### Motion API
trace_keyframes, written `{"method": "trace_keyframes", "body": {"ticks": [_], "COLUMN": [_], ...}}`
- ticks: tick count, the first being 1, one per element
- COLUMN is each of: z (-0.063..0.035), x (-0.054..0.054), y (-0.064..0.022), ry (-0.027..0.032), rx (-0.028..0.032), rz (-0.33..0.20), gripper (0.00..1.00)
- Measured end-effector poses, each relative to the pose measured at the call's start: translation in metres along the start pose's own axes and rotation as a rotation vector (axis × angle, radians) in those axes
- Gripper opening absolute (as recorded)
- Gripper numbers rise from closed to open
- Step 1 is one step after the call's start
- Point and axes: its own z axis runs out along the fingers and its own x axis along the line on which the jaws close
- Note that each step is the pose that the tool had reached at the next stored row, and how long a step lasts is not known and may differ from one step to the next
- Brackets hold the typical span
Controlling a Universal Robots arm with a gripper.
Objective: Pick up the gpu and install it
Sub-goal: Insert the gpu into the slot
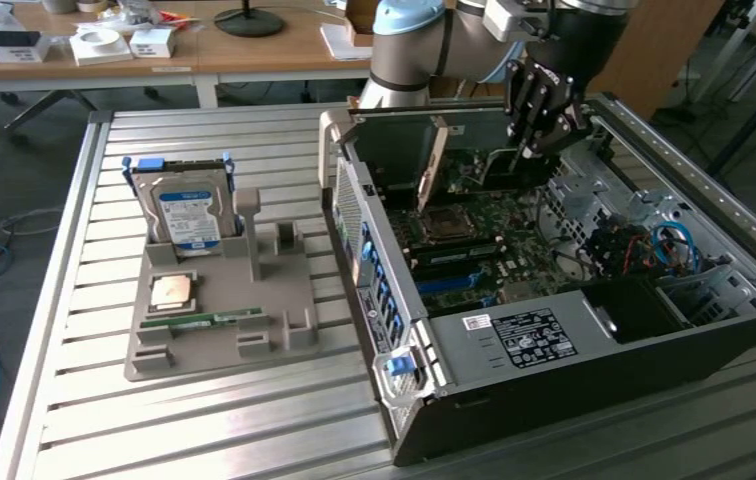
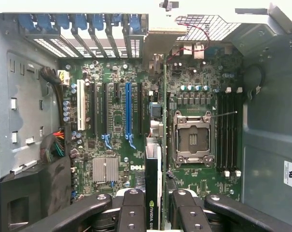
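Note:
The gpu (image 1: 405, 145) stands on edge inside the open computer case (image 1: 698, 330), a dark card with a pale bracket at the end toward the exterior view's left. My gripper (image 1: 540, 135) is shut on its other end from above. In the wrist view the gpu (image 2: 153, 179) appears edge-on, clamped between the two black fingers (image 2: 131, 212) of my gripper (image 2: 155, 217). It hangs over the motherboard (image 2: 112, 145), between the blue slot (image 2: 128, 108) and the CPU socket (image 2: 192, 140). Whether its lower edge sits in a slot is hidden.
A grey holder (image 1: 218, 320) to the exterior view's left of the case carries a silver hard drive (image 1: 191, 215), a CPU (image 1: 171, 290) and a green memory stick (image 1: 205, 320). Case walls, cables (image 2: 56, 145) and a heatsink (image 2: 105, 169) surround the card. Desks with clutter stand behind.

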Motion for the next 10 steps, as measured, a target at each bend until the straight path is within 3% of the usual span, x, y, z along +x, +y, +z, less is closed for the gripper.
{"method": "trace_keyframes", "body": {"ticks": [10], "z": [0.0034], "x": [0.0001], "y": [-0.0001], "ry": [-0.0001], "rx": [0.0], "rz": [0.0], "gripper": [0.26]}}
